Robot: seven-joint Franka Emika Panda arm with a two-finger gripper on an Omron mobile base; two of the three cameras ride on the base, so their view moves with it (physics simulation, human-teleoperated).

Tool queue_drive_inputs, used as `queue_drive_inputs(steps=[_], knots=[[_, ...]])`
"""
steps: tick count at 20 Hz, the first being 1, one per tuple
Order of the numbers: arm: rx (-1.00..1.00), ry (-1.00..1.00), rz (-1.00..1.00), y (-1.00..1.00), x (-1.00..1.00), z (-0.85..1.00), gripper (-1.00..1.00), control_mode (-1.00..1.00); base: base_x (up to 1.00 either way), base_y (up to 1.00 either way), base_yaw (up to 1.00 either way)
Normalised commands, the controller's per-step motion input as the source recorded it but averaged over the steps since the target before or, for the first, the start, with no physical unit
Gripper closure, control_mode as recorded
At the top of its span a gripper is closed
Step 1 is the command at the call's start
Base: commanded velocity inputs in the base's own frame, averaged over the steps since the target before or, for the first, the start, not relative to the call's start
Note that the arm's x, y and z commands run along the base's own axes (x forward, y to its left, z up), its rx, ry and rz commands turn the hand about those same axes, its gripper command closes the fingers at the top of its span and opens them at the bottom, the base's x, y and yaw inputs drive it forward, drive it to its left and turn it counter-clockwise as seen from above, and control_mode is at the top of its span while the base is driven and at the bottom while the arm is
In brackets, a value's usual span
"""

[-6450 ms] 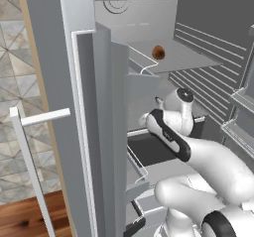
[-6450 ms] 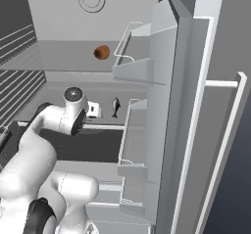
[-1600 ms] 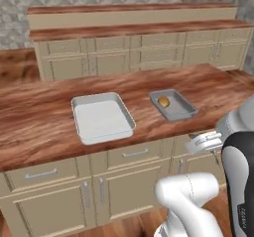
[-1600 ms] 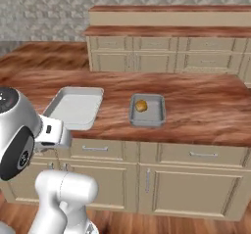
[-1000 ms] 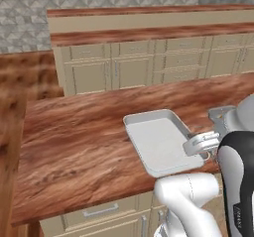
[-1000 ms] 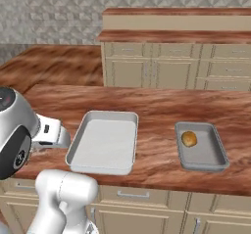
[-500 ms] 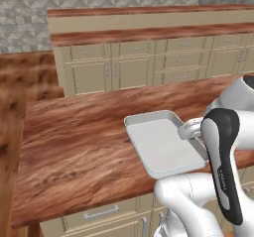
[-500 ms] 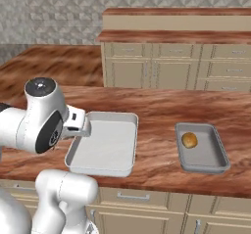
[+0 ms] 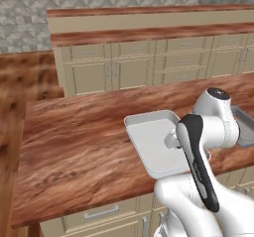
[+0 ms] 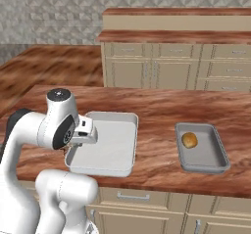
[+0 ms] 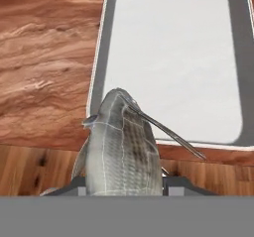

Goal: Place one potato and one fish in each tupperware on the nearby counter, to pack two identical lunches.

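My gripper (image 11: 124,184) is shut on a mottled grey fish (image 11: 121,151) that points out ahead of the fingers. It hangs over the near rim of the larger tupperware (image 11: 171,67), a bare white tray on the reddish-brown counter (image 10: 157,110). From the right base view the hand (image 10: 86,130) sits at that tray's (image 10: 110,150) left front corner. The smaller tupperware (image 10: 211,154) lies to its right with one potato (image 10: 189,140) in it. In the left base view my arm covers part of the larger tray (image 9: 149,137).
Beige cabinets with a second raised counter (image 10: 176,35) stand behind, across a strip of floor. Wood floor (image 11: 44,171) shows below the counter's front edge. The counter runs on to the left (image 9: 74,137) of the trays.
The base views first slid sideways along the counter, then held still. My arm has swung down and in over the larger tray's near edge, carrying the fish.
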Motion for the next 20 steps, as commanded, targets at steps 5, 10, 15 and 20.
queue_drive_inputs(steps=[5, 10, 15, 20], knots=[[-0.01, 0.07, 0.00, 0.19, 0.64, -0.42, 1.00, -1.00, 0.00, 0.00, 0.00], [0.00, 0.01, 0.00, 0.00, 0.57, -0.36, 1.00, -1.00, 0.00, 0.00, 0.00], [0.00, 0.01, 0.00, 0.00, 0.56, -0.34, 1.00, -1.00, 0.00, 0.00, 0.00], [0.00, 0.00, 0.00, 0.00, 0.56, -0.38, 1.00, -1.00, 0.00, 0.00, 0.00]])
